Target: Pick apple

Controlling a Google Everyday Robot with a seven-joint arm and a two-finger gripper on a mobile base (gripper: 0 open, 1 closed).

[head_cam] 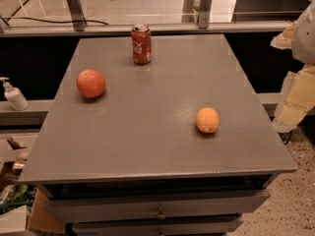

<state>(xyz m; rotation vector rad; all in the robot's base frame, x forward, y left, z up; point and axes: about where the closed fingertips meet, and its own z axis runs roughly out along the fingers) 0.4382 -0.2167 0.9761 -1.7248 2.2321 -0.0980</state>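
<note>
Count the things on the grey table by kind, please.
Apple: 1
Orange: 1
Can: 1
Total: 3
The tool is beside the table, at the view's right edge, away from all three.

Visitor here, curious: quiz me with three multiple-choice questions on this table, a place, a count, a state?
1. Where does the apple lie on the table? A) left side B) right front C) back right corner
2. How many fruits are there? A) one B) two C) four
3. The soda can is A) upright B) on its side C) crushed flat
Answers: 1 A, it lies at the left. 2 B, apple plus orange fruit. 3 A, it stands on its base. The gripper hangs at the view's right edge, off the table.
</note>
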